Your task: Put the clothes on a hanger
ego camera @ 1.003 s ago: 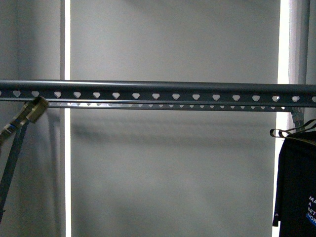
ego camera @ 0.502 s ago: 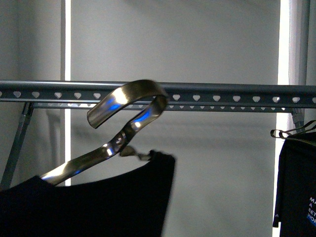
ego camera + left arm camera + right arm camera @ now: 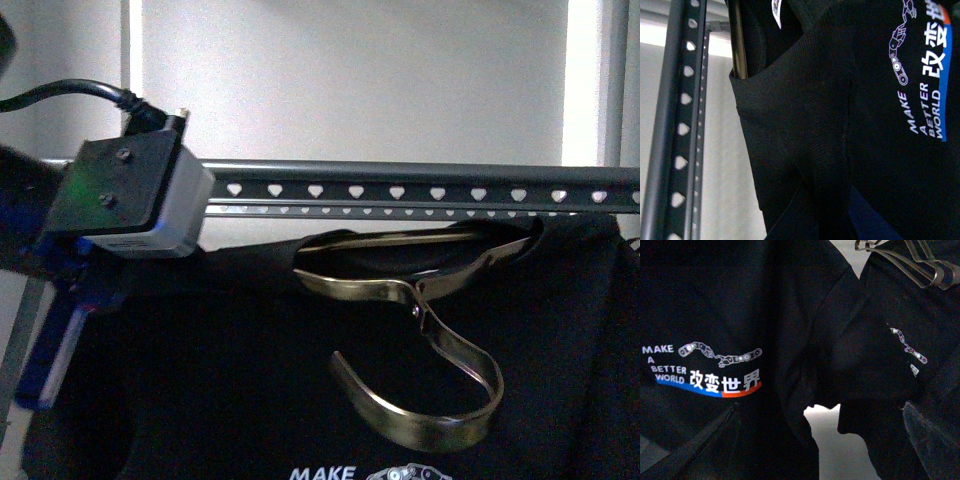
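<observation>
Note the change in the front view. One second ago the rail (image 3: 420, 180) stands bare. Half a second ago the brass hook hanger (image 3: 425, 432) rises in front of it, hook uppermost. Now the black T-shirt (image 3: 250, 380) fills the lower frame just below the rail, and the hook dangles downward against the shirt's chest. Treat the hanging step as not done: the hook is not over the rail, and it probably needs turning upright first.

The left wrist housing (image 3: 130, 195) sits in front of the rail's left part. Cloth hides the left gripper, so you cannot tell whether it is spread or pinching; the right gripper is spread wide.

Consult the left wrist view for the hanger's arm inside the collar, close beside the heart-holed rail. Consult the right wrist view for the "MAKE A BETTER WORLD" print (image 3: 705, 365) in full. It also shows a second black T-shirt (image 3: 875, 340) on a thin hanger (image 3: 930, 274) just beside, which the front view now conceals.
</observation>
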Robot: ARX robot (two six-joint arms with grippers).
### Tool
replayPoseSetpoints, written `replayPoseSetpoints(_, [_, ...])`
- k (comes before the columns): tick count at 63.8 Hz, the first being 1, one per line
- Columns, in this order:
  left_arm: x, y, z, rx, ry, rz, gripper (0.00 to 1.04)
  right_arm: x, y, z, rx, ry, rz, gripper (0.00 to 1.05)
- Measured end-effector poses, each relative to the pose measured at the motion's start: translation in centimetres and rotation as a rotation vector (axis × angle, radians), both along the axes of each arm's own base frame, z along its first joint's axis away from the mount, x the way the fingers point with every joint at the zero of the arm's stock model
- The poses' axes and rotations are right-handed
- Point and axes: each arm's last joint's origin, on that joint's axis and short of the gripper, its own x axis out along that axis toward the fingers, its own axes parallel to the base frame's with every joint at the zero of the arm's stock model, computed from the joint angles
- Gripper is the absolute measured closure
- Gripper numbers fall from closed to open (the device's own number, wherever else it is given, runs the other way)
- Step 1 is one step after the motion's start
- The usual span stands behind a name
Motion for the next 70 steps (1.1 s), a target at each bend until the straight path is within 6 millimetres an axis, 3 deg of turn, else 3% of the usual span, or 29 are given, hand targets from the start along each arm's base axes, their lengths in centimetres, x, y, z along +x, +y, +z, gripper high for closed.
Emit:
replayPoseSetpoints(19, [4.1, -1.3, -0.7, 0.114, -0.079, 0.007, 1.01, 0.0, 0.0, 0.0, 0.0, 0.0, 0.0, 0.07])
replayPoseSetpoints(51, [4.2, -2.6, -0.5, 0.105, -0.124, -0.032, 1.0, 0.0, 0.0, 0.0, 0.0, 0.0, 0.0, 0.07])
replayPoseSetpoints(54, [4.2, -2.6, -0.5, 0.105, -0.123, -0.032, 1.0, 0.0, 0.0, 0.0, -0.019, 0.049, 0.078, 0.07])
replayPoseSetpoints(61, [4.2, -2.6, -0.5, 0.103, -0.122, -0.033, 1.0, 0.7, -0.9, 0.5, -0.05, 0.212, 0.307, 0.07])
replayPoseSetpoints(70, [4.1, -2.6, -0.4, 0.1, -0.123, -0.037, 1.0, 2.7, -4.4, 3.9, -0.188, 0.107, 0.389, 0.07])
